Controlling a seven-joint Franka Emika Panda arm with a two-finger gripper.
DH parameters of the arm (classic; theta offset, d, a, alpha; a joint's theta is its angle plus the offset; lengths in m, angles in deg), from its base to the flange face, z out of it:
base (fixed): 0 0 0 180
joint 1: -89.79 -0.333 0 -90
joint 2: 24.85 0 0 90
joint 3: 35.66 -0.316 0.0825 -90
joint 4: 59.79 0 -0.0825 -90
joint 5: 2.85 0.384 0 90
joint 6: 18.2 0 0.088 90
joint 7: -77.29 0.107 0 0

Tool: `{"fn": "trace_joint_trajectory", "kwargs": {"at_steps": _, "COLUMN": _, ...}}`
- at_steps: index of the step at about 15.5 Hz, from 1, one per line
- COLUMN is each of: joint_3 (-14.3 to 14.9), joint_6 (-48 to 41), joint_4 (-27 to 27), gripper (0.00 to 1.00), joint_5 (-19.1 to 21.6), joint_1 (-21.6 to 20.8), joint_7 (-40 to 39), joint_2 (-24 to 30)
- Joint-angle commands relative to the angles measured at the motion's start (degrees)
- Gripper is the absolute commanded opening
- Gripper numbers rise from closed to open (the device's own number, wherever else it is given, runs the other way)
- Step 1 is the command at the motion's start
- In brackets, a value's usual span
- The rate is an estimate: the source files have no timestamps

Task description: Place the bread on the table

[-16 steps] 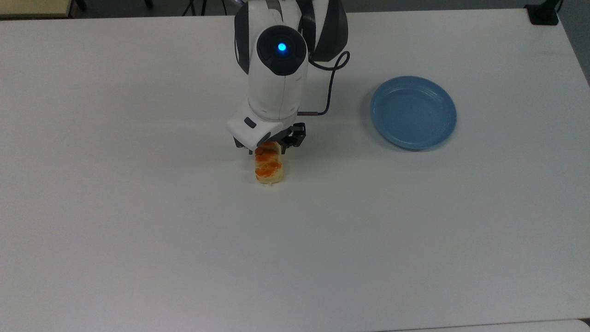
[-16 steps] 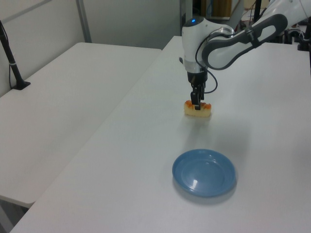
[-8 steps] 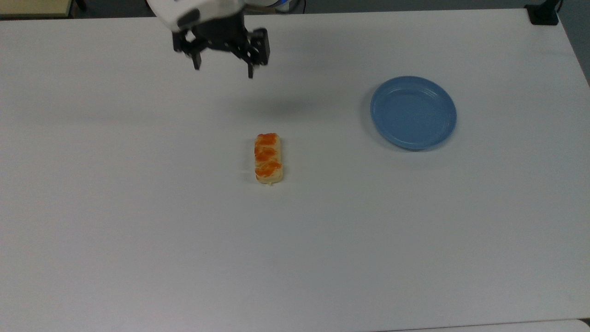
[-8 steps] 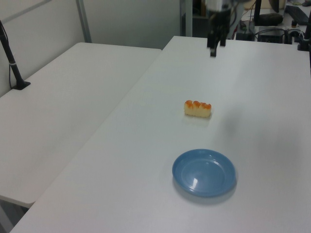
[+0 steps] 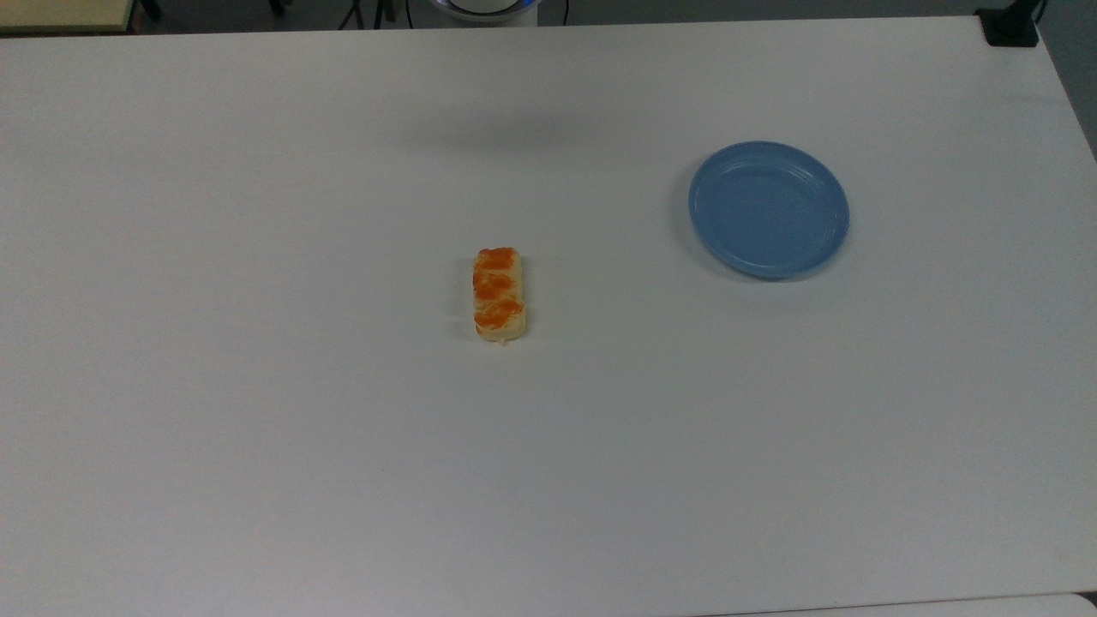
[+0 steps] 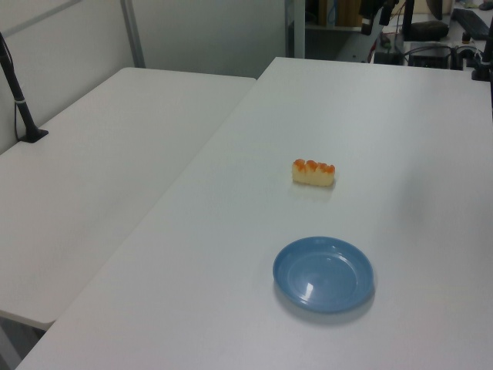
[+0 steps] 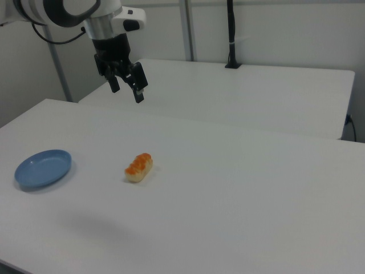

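In the right view, going from its left, the blue plate (image 7: 43,168) sits flat on the table (image 7: 239,194), bare inside, low and off to the right view's left of my gripper (image 7: 126,87). My gripper hangs high in the air at the end of my arm (image 7: 63,10), raised clear of the tabletop, its two dark fingers (image 7: 138,91) pointing down and spread apart with nothing between them. Below my gripper and a little toward the right view's right, the bread (image 7: 139,166) lies on the bare white surface, glazed lumps up, well apart from my fingers and about a plate's width from the plate. Behind my gripper a second white table (image 7: 245,91) stands with a black post (image 7: 231,34) at its far edge. In the top view the bread (image 5: 499,294) lies lengthwise near the middle of the table (image 5: 257,428), with the plate (image 5: 768,209) well off to the top view's right. In the left view the bread (image 6: 313,172) sits beyond the plate (image 6: 323,273).
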Motion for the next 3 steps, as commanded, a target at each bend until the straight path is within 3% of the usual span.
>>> {"fn": "trace_joint_trajectory", "kwargs": {"at_steps": 1, "joint_3": 0.6, "joint_6": -0.3, "joint_4": -0.8, "gripper": 1.0, "joint_5": -0.7, "joint_1": -0.4, "joint_7": -6.6, "joint_2": 0.6}}
{"fn": "trace_joint_trajectory", "kwargs": {"at_steps": 3, "joint_3": 0.8, "joint_6": -0.7, "joint_4": -0.6, "gripper": 1.0, "joint_5": -0.6, "joint_1": -0.4, "joint_7": -7.1, "joint_2": 0.7}}
